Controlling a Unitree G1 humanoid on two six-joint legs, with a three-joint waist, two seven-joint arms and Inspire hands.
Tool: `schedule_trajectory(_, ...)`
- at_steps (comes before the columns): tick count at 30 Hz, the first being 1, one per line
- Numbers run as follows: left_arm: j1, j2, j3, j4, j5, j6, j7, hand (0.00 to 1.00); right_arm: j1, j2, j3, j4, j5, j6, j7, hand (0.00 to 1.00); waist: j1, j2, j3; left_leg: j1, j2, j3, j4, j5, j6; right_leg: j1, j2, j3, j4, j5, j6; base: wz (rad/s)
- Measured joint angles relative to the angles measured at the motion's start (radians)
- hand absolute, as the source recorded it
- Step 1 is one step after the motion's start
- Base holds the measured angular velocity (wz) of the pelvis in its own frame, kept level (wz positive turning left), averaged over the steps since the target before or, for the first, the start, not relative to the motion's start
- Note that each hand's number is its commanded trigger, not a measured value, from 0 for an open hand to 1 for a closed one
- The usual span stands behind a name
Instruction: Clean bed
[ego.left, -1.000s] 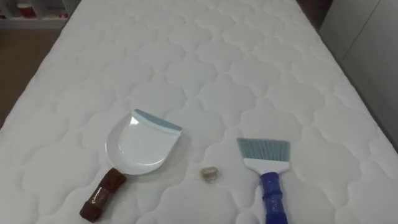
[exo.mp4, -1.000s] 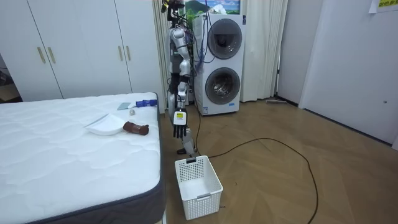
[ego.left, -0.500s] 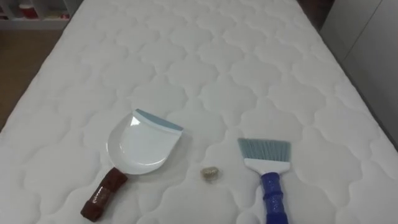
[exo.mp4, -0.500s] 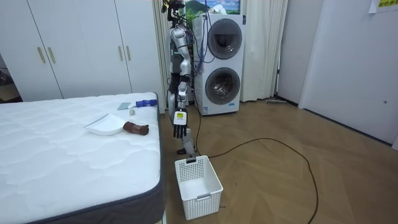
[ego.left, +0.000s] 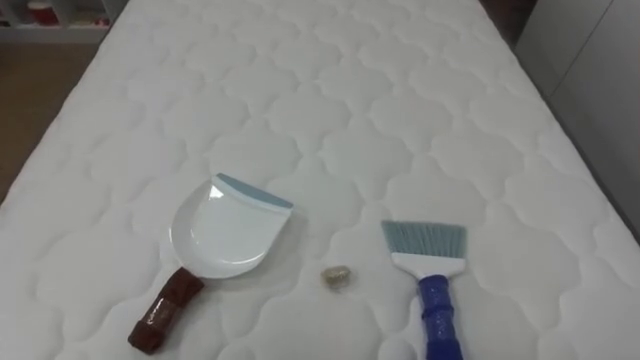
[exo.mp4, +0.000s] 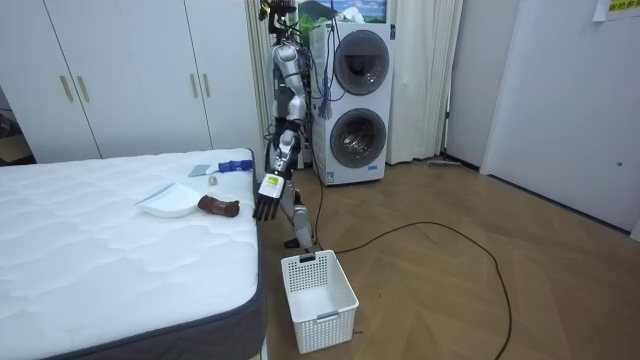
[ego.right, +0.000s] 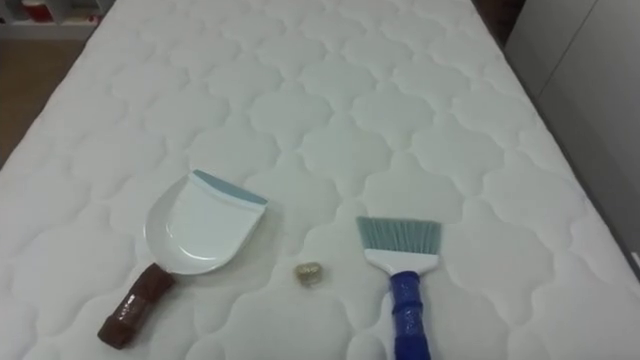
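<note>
On the white quilted bed (ego.left: 380, 110) lies a white dustpan (ego.left: 225, 235) with a brown handle (ego.left: 165, 312), at my lower left. A blue-handled brush (ego.left: 428, 270) with grey bristles lies at the lower right. Between the two sits a small beige scrap (ego.left: 338, 277). The dustpan (ego.right: 200, 228), the brush (ego.right: 400, 260) and the scrap (ego.right: 309, 273) lie apart from one another. In the room view I stand at the bed's end, facing it. My left hand (exo.mp4: 267, 203) hangs open beside the mattress corner, near the dustpan (exo.mp4: 168, 203), and holds nothing.
A white laundry basket (exo.mp4: 318, 298) stands on the wooden floor beside the bed, near my feet. Stacked washing machines (exo.mp4: 358, 100) are behind me and white wardrobes (exo.mp4: 130, 75) line the wall. A grey wall runs along the bed's right side.
My left hand has swung from hanging straight down towards the bed's corner. The dustpan, brush and scrap have not moved.
</note>
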Motion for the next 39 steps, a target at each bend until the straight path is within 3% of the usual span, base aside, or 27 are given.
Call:
schedule_trajectory(9, -0.014, -0.002, -0.003, -0.192, 0.000, -0.140, 0.197, 0.00, -0.002, -0.003, -0.006, -0.019, 0.009, -0.072, 0.001, 0.00, -0.002, 0.003, -0.0004, -0.009, 0.000, 0.002, 0.003, 0.000, 0.000, -0.009, 0.000, 0.001, -0.005, 0.003, -0.001, 0.00)
schedule_trajectory(14, -0.027, -0.002, -0.004, -0.241, 0.002, -0.193, 0.282, 0.00, -0.006, -0.003, -0.006, -0.020, 0.014, -0.083, 0.002, 0.00, -0.001, 0.013, -0.0043, -0.006, 0.000, 0.005, 0.003, 0.000, 0.000, -0.007, 0.000, 0.001, -0.004, 0.003, -0.001, 0.00)
schedule_trajectory(25, -0.030, -0.002, -0.011, -0.251, 0.024, -0.210, 0.336, 0.00, 0.000, -0.003, -0.003, -0.014, 0.069, -0.079, 0.019, 0.00, -0.004, 0.012, -0.0041, -0.007, 0.003, 0.010, 0.003, 0.001, -0.001, -0.008, 0.002, 0.002, -0.003, 0.005, -0.003, 0.00)
schedule_trajectory(32, -0.031, -0.001, -0.021, -0.251, 0.023, -0.209, 0.349, 0.00, 0.000, -0.004, -0.001, -0.012, 0.072, -0.053, 0.024, 0.00, -0.029, 0.009, -0.0038, -0.021, 0.003, 0.010, 0.005, 0.001, -0.001, -0.017, 0.001, 0.002, -0.001, 0.005, -0.003, -0.01)
schedule_trajectory(35, -0.045, 0.001, -0.030, -0.248, 0.022, -0.205, 0.343, 0.00, 0.002, -0.006, 0.007, -0.008, 0.065, -0.029, 0.025, 0.00, -0.029, 0.009, -0.0028, -0.033, 0.003, 0.012, 0.008, 0.001, -0.001, -0.035, 0.001, 0.004, 0.002, 0.007, -0.003, -0.03)
schedule_trajectory(39, -0.102, 0.020, -0.031, -0.209, 0.020, -0.197, 0.329, 0.00, -0.005, -0.007, 0.018, 0.006, 0.068, -0.026, 0.031, 0.00, -0.033, 0.006, -0.0022, -0.076, 0.003, 0.011, 0.024, 0.001, -0.001, -0.078, -0.001, 0.001, 0.015, 0.008, -0.004, 0.00)
